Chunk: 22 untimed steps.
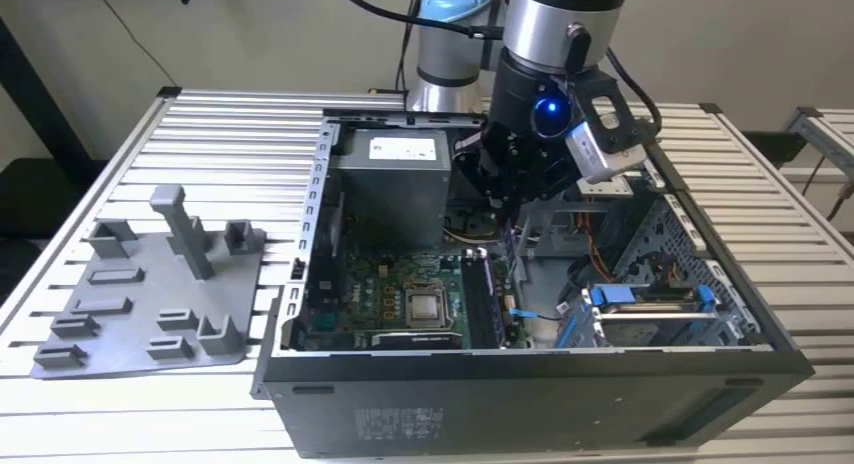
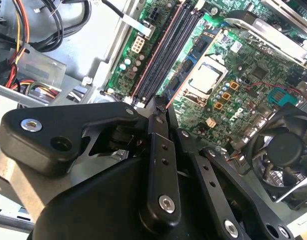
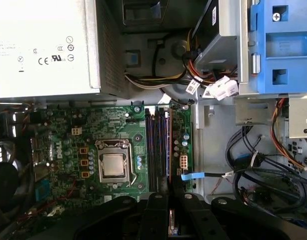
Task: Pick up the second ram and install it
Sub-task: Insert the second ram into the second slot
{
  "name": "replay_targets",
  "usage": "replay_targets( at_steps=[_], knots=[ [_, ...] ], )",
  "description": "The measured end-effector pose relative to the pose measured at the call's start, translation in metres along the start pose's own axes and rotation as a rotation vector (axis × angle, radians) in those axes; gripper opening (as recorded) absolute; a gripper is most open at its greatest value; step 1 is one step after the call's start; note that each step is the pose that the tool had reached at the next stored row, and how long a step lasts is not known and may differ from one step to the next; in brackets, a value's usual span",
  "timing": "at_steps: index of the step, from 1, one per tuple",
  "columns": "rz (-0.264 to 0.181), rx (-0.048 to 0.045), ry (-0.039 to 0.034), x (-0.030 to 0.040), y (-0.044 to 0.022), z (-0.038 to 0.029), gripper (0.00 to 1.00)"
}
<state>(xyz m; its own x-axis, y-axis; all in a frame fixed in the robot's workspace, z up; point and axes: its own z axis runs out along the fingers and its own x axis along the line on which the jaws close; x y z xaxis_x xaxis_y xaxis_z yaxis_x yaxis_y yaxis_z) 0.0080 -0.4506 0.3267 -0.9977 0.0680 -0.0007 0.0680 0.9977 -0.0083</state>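
Certification marks printed on power supply (image 3: 43,47) label, otherwise small print not legible. Gripper (image 3: 169,220) pinched on second ram (image 3: 171,227), edge-on between fingertips, poised over motherboard (image 3: 118,130) memory slots (image 3: 158,150) inside case (image 1: 534,384). Grey fixture tray (image 1: 147,294) at 9 o'clock of case in exterior view; CPU socket (image 2: 203,80) clear in both wrist views.
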Motion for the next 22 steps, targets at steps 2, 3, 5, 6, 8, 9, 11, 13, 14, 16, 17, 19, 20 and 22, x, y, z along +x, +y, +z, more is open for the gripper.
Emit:
replay_targets(
  at_steps=[2,3,5,6,8,9,11,13,14,16,17,19,20,22],
  knots=[
    [0.000,0.0001,0.0000,0.0000,0.0000,0.0000,0.14],
    [0.000,0.0001,0.0000,0.0000,0.0000,0.0000,0.14],
    [0.000,0.0000,0.0000,0.0000,0.0000,0.0000,0.14],
    [0.000,-0.0001,0.0000,0.0000,0.0000,0.0000,0.14],
    [0.000,-0.0002,0.0001,0.0000,0.0000,0.0000,0.14],
    [0.000,-0.0002,0.0000,0.0000,0.0000,0.0000,0.14],
    [0.000,-0.0003,0.0000,0.0000,0.0000,0.0006,0.14],
    [0.000,-0.0003,0.0000,0.0000,0.0000,0.0017,0.14],
    [0.000,-0.0002,0.0001,0.0000,0.0000,0.0023,0.14],
    [0.000,-0.0002,0.0000,0.0000,0.0000,0.0037,0.14],
    [0.000,-0.0002,0.0000,0.0000,0.0000,0.0046,0.14],
    [0.000,-0.0002,0.0000,0.0000,0.0000,0.0067,0.14],
    [0.000,-0.0001,0.0001,0.0000,0.0000,0.0078,0.14],
    [0.000,-0.0001,0.0000,0.0000,0.0002,0.0109,0.14]
  ],
)
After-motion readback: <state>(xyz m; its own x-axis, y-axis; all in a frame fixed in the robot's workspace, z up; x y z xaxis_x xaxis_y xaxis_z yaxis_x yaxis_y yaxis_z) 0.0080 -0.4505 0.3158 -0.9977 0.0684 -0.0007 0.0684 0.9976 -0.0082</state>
